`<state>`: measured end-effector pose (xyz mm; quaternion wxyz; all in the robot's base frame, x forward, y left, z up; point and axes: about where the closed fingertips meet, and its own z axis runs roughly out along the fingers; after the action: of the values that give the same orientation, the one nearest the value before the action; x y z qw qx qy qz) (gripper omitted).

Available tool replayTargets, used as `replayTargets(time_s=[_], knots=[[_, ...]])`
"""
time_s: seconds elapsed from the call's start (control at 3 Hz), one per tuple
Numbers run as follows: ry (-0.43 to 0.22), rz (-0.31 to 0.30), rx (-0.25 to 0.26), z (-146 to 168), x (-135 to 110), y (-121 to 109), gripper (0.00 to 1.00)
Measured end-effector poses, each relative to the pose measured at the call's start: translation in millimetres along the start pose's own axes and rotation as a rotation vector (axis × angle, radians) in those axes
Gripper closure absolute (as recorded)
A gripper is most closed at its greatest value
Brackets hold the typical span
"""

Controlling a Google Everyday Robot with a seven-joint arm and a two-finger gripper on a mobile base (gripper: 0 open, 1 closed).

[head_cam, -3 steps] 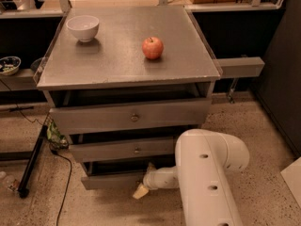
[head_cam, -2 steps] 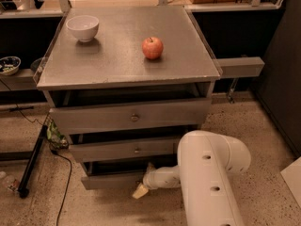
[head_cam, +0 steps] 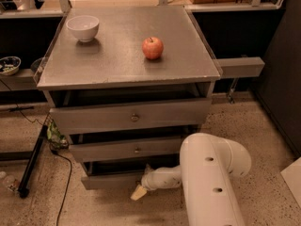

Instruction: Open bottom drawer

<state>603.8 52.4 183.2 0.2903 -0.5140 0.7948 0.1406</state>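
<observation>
Bottom drawer (head_cam: 107, 181), a slim grey front, sits just behind the gripper (head_cam: 138, 192), which seems to touch its middle; it is open and does not grip.

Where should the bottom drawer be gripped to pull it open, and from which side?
At the centre of the bottom drawer front, from straight ahead: its slim flat face offers no other hold, and the middle drawer carries a centre knob. The gripper sits just below that spot.

no legible text, labels or numbers anywhere, jaws low beside the bottom drawer (head_cam: 108, 181) front
</observation>
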Motion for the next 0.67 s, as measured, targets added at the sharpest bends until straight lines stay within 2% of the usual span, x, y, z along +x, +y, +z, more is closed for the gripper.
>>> replayTargets(time_s=[0.67], knots=[[-0.034, 0.023, -0.103, -13, 10, 38, 0.00]])
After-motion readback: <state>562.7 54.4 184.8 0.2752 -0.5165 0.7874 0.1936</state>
